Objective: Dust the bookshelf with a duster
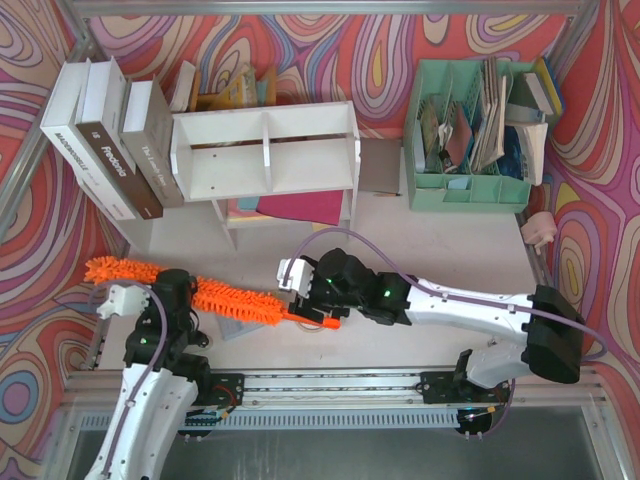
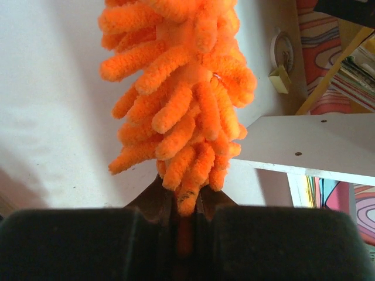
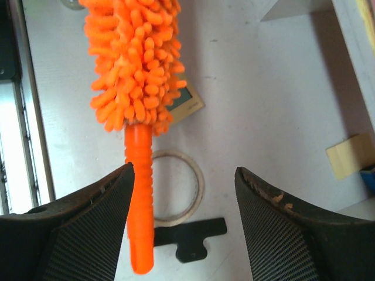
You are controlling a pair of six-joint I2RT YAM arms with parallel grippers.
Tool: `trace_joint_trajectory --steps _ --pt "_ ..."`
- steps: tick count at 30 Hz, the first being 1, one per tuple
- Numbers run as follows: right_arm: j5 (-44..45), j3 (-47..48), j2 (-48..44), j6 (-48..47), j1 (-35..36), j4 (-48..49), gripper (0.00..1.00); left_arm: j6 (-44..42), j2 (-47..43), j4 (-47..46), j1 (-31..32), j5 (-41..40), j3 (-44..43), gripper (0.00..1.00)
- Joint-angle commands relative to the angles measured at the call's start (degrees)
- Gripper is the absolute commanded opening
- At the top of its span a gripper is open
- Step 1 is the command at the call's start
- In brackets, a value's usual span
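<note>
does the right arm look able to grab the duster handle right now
Probably yes. The right gripper is open and the handle sits between its jaws, close to one side, with nothing blocking it. The left gripper holds the duster by its fluffy part.

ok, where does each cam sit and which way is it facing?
Top external: above, behind the arms, looking down on table, bookshelf, duster; both arms show.
Left wrist: looks along left gripper, shut on the duster's fluff.
Right wrist: looks down through open right gripper at the duster's handle.
Shared: all three see the duster.
</note>
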State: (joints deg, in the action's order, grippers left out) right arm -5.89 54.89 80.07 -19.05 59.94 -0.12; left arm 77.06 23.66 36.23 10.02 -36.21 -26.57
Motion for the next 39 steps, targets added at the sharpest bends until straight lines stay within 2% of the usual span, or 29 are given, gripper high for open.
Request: trace_joint_trajectory --steps 1,6,18,30,39 --pt "-1.64 -0.84 -2.57 2.38 0.06 -6.26 0.66 -1.46 -0.93 1.14 -0.09 -2.37 -2.46 0.00" --pt "-1.95 -2.05 -3.15 3.98 1.13 -7.86 0.67 -2.18 -2.14 2.29 -0.09 -3.65 -4.39 0.00" --pt "-2.02 -4.34 -0.97 5.19 1.34 -4.89 0.66 -2.47 -4.05 4.64 -0.09 -2.45 -7.61 0.00" --pt "-4.38 -1.31 4.29 5.43 1.38 -0.71 0.64 4.12 -5.82 4.80 -0.09 4.08 -6.29 0.00" --pt "-3.61 -1.23 5.92 6.40 1.39 2.16 0.55 6.27 -5.29 4.17 -0.09 6.85 -6.24 0.00"
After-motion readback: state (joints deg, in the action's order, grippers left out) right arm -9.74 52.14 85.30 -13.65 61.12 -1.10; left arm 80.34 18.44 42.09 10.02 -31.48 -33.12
